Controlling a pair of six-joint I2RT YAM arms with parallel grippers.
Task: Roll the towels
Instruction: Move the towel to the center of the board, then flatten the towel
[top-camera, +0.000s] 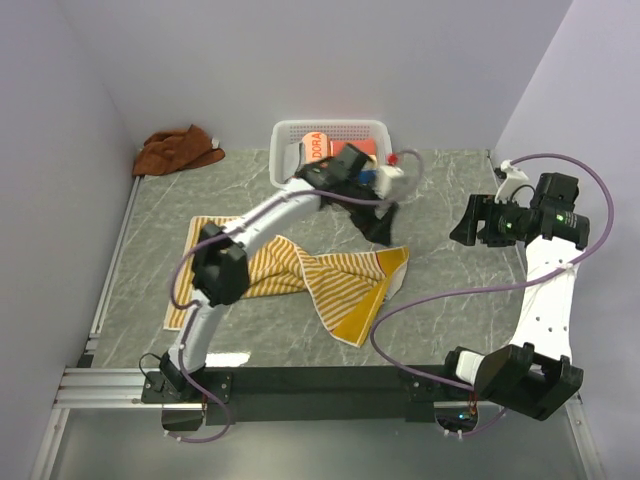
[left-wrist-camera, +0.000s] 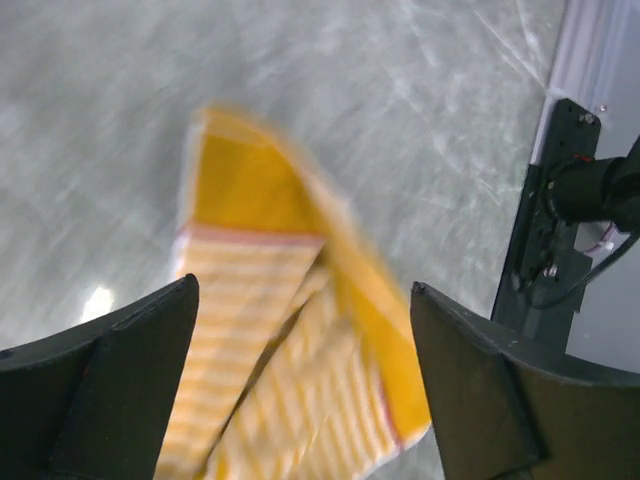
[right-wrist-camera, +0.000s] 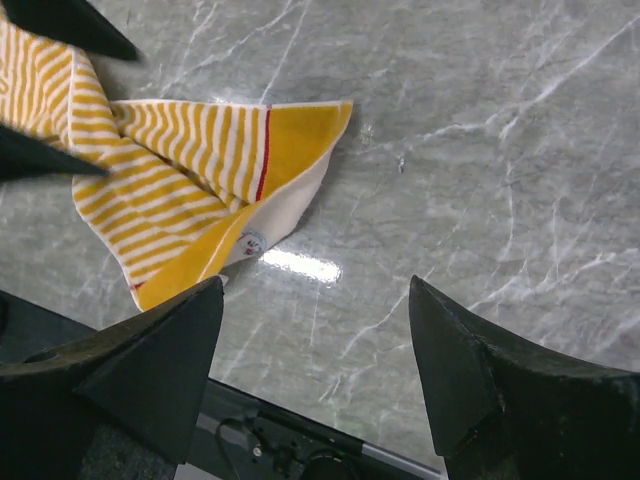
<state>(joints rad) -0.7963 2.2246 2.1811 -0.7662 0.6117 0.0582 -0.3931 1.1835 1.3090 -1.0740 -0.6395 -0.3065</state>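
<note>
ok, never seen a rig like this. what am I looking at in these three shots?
Two robot arms, a left arm and a right arm, are bolted at the near edge of a marble-look table. The overhead picture looks down from behind them. The other two come from a camera on each wrist, so the dark wedges at the bottom are that arm's own fingers.

On the table there is a yellow striped towel crumpled in the middle, a rust-brown towel bunched in the far left corner, and a white basket at the back.

The left fingers stand open above the striped towel, in a blurred view. The right fingers are open over the table beside it. Neither holds anything.
</note>
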